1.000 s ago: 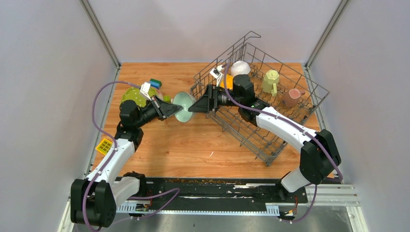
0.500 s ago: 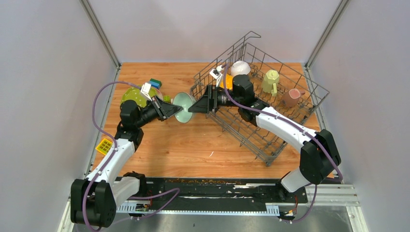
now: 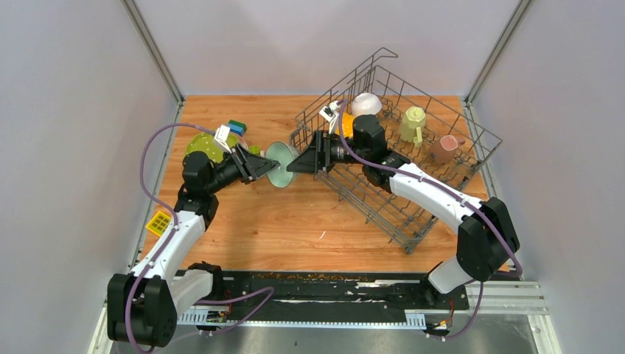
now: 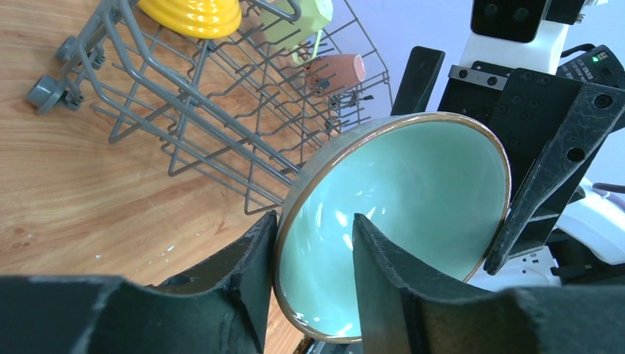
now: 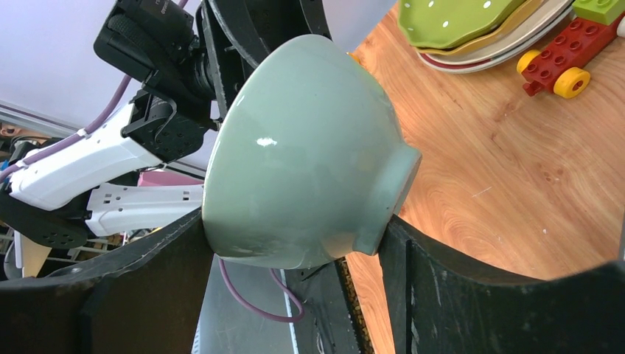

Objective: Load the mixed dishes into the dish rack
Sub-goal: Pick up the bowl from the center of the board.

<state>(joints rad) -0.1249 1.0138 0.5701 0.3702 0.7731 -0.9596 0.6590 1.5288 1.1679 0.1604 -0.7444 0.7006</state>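
Both arms reached in over the middle of the table [image 3: 295,221], forearms low and fingers pointing at each other. The right gripper [image 5: 295,221] was clamped on the pale-green bowl [image 5: 302,162], one finger at its rim and one at its foot, holding it on edge. The left gripper [image 4: 313,220] straddled the opposite side of the rim with its jaws parted, the outer finger against the wall and the inner one standing off it. Behind the right gripper stood the dish rack [image 3: 383,214], holding a yellow bowl [image 4: 193,13], a pale-green mug [image 3: 413,123] and a pink mug [image 3: 444,148]. Behind the left gripper lay the lime-green dotted plate [image 5: 457,18] on a stack of plates [image 5: 508,44], with toy blocks [image 5: 560,55] just beside.
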